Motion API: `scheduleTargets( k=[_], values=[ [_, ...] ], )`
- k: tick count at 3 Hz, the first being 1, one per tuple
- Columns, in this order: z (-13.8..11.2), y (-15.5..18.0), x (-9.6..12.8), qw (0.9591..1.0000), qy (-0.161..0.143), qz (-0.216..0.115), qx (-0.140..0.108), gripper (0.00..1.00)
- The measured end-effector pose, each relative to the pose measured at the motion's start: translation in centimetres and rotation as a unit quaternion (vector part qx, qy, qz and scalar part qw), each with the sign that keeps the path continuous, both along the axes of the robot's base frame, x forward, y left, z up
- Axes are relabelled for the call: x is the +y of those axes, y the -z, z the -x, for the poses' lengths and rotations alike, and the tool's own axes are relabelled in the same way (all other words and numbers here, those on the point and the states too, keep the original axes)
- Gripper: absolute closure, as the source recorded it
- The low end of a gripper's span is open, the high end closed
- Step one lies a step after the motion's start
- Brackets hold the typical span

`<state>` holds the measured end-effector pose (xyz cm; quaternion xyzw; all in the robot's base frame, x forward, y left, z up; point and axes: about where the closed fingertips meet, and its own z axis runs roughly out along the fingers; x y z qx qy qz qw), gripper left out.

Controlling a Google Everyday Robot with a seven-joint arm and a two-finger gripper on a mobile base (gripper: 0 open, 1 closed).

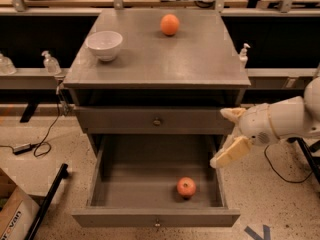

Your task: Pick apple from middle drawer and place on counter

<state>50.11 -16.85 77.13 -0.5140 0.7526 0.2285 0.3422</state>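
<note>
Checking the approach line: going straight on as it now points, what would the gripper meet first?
Probably the right side wall of the open grey middle drawer, not the small red apple. The gripper, jaws open, sits to the right of that wall, pointing left; depth is unclear.

- Tabletop [200, 59]: dull grey, with a paler worn sheen toward its right edge.
- Orange [170, 24], near the tabletop's back edge: plain orange.
- Bowl [104, 45], near the left edge: white.
- Drawer [145, 179]: grey inside and out; open.
- Apple [186, 187], in the drawer: red with a paler yellowish patch.
- End effector [220, 138], below the tabletop's front right corner, beside the drawer's right wall: cream fingers, spread apart; arm shell white.
- Floor [270, 194]: beige, speckled dark, with a blue mark [257, 231].
- Box [12, 219]: brown with dark lettering.
</note>
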Motion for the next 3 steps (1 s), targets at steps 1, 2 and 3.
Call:
scheduleTargets(
  k=[1,2,3],
  values=[
    [0.0,4.3,0.5,0.9997,-0.004,-0.016,0.017,0.00],
    [0.0,4.9,0.6,0.9996,-0.005,-0.018,0.020,0.00],
    [0.1,5.3,0.6,0.9998,-0.002,0.002,0.022,0.00]
  ],
)
